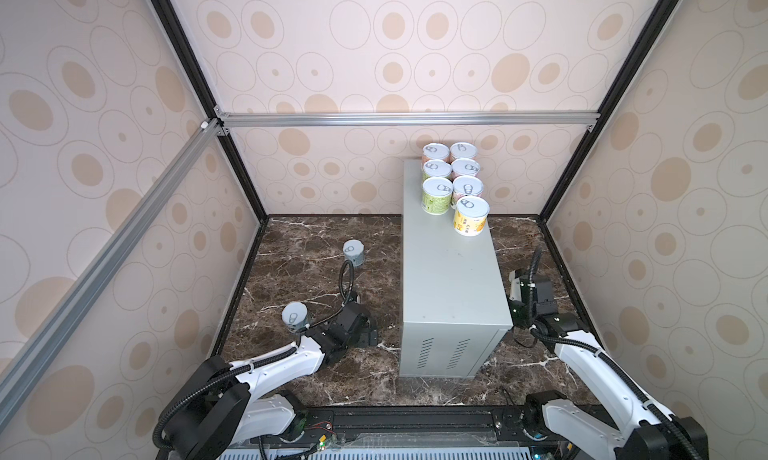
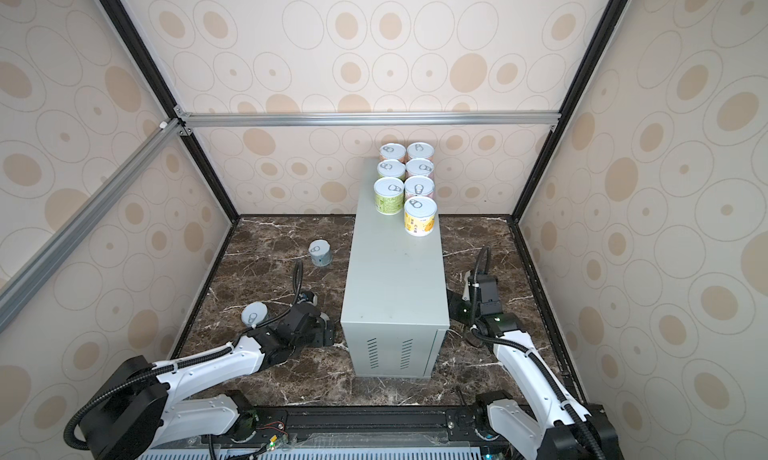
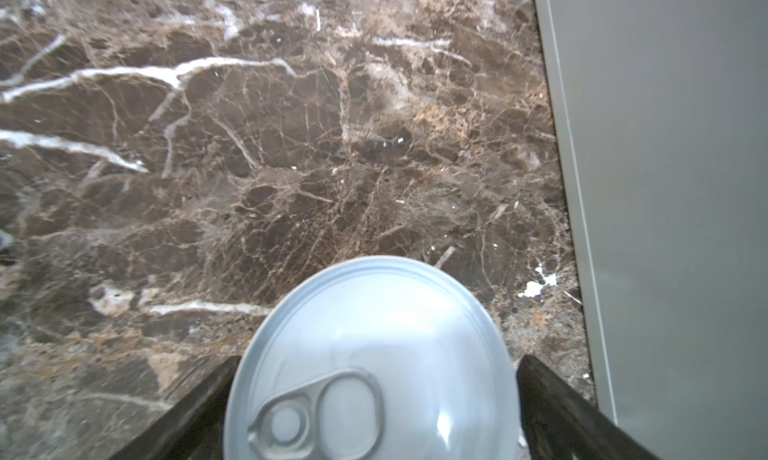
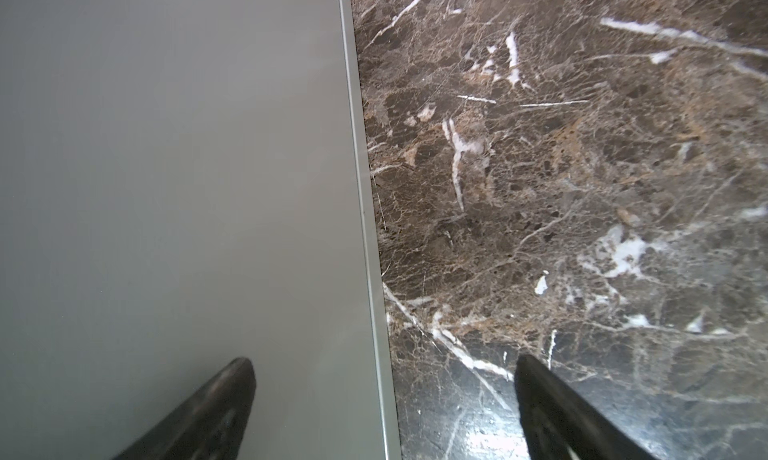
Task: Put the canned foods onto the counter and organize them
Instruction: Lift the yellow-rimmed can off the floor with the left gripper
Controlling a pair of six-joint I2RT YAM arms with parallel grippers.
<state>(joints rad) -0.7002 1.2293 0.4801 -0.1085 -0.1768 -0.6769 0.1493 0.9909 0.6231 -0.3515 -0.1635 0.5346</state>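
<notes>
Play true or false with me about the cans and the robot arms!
1. The counter holds seven cans. True.
2. The yellow can is down on the floor. False: the yellow can stands on the counter.
3. The left tool has its fingers on either side of a silver-lidded can. True.
4. The right tool holds a can. False: the right tool is open and empty, beside the counter.
5. Every can is up on the counter. False: a pale can stands on the marble floor.
</notes>
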